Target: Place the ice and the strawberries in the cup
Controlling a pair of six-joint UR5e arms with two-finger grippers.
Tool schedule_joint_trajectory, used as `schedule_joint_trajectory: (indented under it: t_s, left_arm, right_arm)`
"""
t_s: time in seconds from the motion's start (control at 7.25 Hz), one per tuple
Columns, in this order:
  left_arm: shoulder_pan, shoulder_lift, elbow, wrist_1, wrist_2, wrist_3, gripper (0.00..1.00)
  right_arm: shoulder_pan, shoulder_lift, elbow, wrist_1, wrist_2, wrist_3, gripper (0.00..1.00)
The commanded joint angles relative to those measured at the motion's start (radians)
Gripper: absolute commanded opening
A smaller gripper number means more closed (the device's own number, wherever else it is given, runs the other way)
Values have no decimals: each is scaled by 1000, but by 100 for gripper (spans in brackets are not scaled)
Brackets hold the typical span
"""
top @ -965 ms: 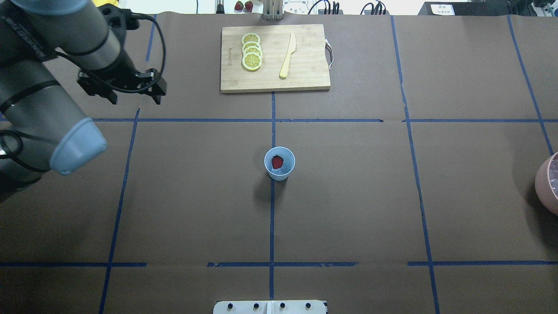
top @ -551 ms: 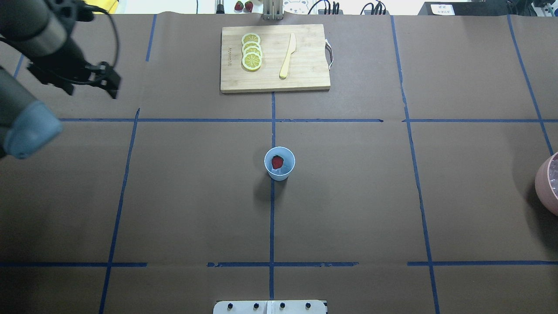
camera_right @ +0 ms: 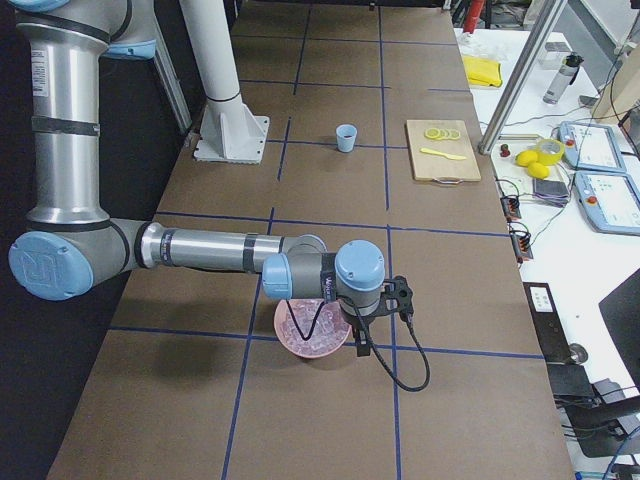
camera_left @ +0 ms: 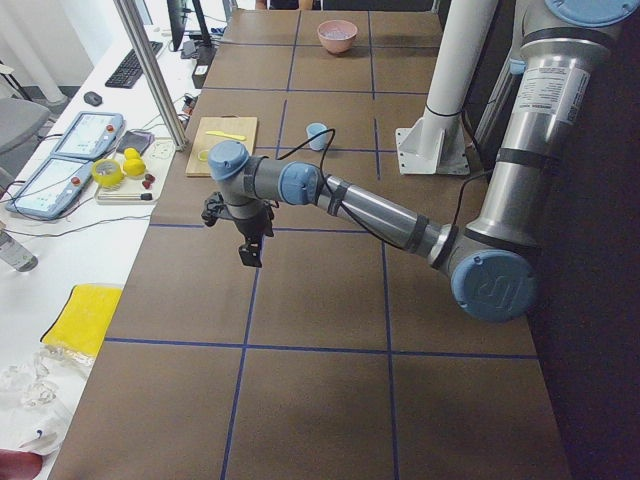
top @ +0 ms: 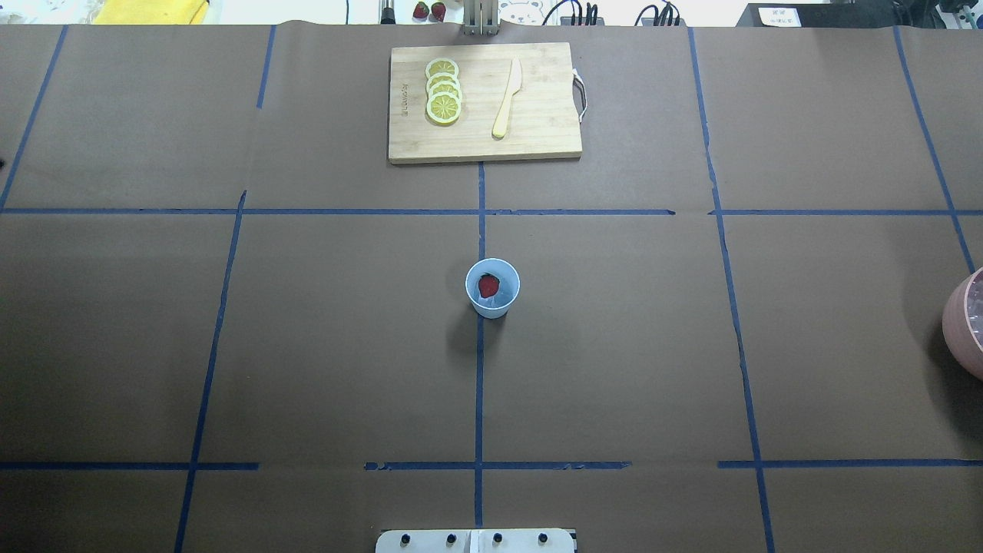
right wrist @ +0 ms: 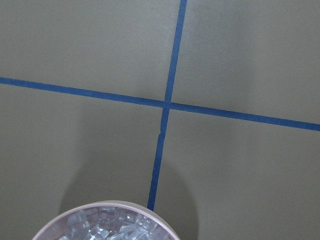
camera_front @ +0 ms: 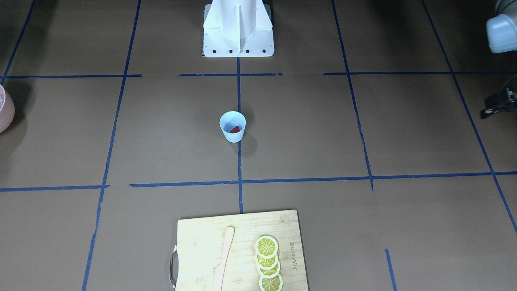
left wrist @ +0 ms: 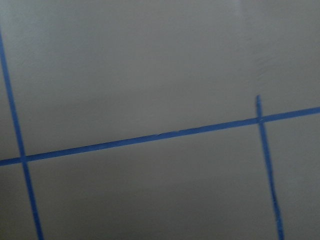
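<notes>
Overhead view: the surface [top: 307,346] lies open across the whole left half and the lower band of the frame.

The one upright obstacle there is the cup [top: 492,308] at centre. Its mouth is unobstructed from above (a strawberry [top: 488,286] lies inside).

The cutting board [top: 537,142] at upper centre is low and carries lemon slices [top: 444,100] and a knife [top: 507,100]. A flat passage runs between the board and the cup.

The pink container [top: 956,330] sits at the right edge. In the right-side view the right hand [camera_right: 358,343] hangs over it, blocking access from above.

In the left-side view the left hand [camera_left: 247,250] hovers over bare surface, centre-left, well apart from the cup.

The base plate [top: 476,541] occupies bottom centre.
</notes>
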Motion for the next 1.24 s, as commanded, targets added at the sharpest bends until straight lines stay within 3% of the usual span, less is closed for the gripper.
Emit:
schedule_joint_trajectory:
  t_s: [0.0, 1.1]
  left_arm:
    - [-122, 96, 50, -22, -9, 153, 100]
    - [-183, 159, 102, -72, -6, 132, 100]
  right_arm:
    - [0, 3, -6, 0, 2, 7, 99]
    - [0, 6, -9, 0, -3, 4, 99]
